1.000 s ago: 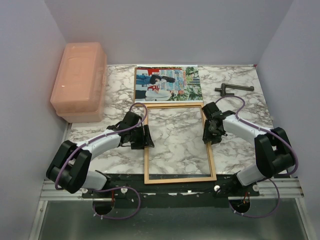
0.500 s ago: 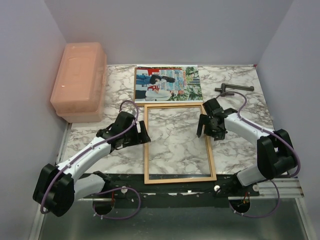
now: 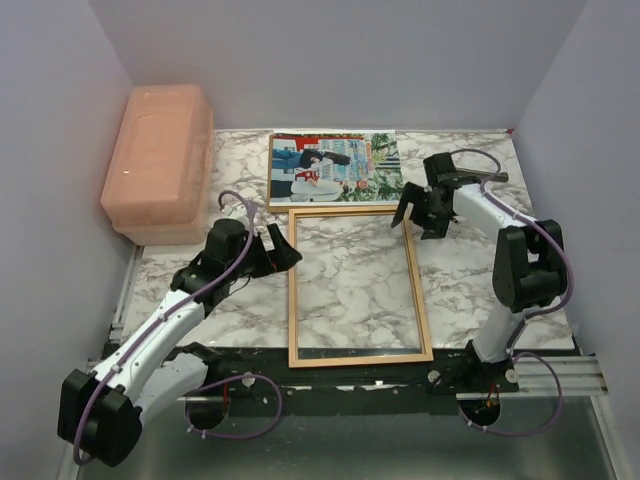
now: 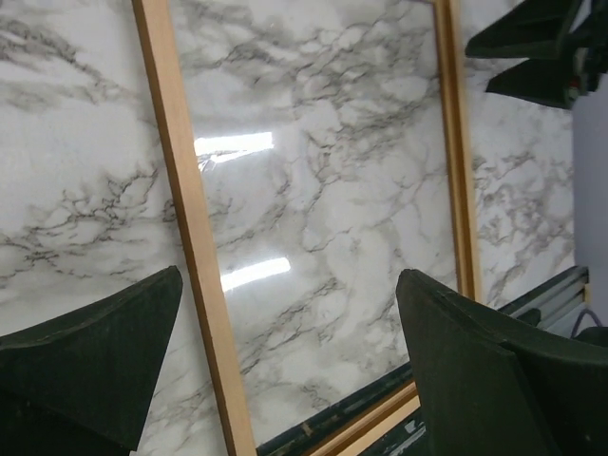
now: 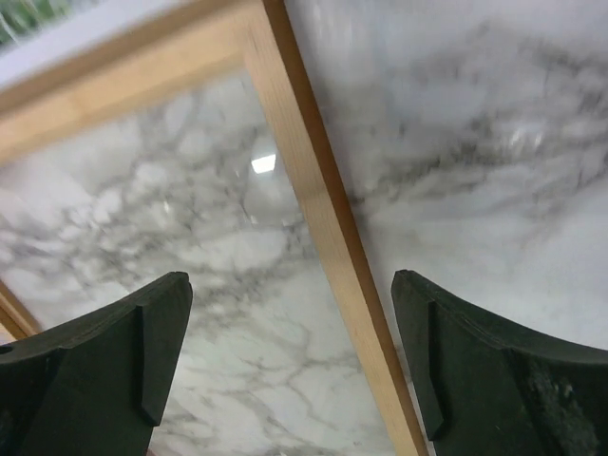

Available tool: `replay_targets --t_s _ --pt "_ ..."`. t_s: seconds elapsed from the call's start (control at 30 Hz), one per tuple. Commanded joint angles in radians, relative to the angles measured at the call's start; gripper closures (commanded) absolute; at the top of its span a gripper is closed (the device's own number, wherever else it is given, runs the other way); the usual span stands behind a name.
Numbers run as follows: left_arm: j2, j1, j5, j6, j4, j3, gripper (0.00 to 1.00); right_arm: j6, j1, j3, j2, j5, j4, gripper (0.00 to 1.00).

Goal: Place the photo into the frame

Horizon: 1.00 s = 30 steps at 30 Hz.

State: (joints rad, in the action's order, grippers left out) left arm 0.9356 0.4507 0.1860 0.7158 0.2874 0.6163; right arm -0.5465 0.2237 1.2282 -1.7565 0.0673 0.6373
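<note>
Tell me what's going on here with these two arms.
The robot is meant to put the photo into the frame, and that is not yet done. The frame lies flat on the marble table with no photo in it, and the photo lies just beyond its far edge. Neither is held: the left tool hangs open by the frame's far left corner, the right tool open by its far right corner.

Photo (image 3: 336, 168) just beyond frame (image 3: 291, 300)
</note>
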Motion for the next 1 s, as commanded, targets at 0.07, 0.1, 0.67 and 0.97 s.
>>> replay_targets --t_s 0.07,0.1,0.67,0.97 --pt "-0.161 -0.099 0.137 0.0 -0.16 -0.031 0.02 0.02 -0.137 0.26 -0.174 0.164 -0.02 0.05" --pt "-0.18 -0.115 0.149 -0.002 -0.172 -0.035 0.01 0.015 -0.155 0.295 -0.207 0.181 -0.02 0.05" --pt "-0.214 -0.165 0.247 -0.056 -0.176 -0.026 0.02 -0.049 -0.196 0.67 -0.58 0.404 -0.033 0.4" --pt "-0.206 -0.168 0.252 -0.059 -0.173 -0.027 0.01 -0.07 -0.196 0.685 -0.582 0.452 -0.044 0.63"
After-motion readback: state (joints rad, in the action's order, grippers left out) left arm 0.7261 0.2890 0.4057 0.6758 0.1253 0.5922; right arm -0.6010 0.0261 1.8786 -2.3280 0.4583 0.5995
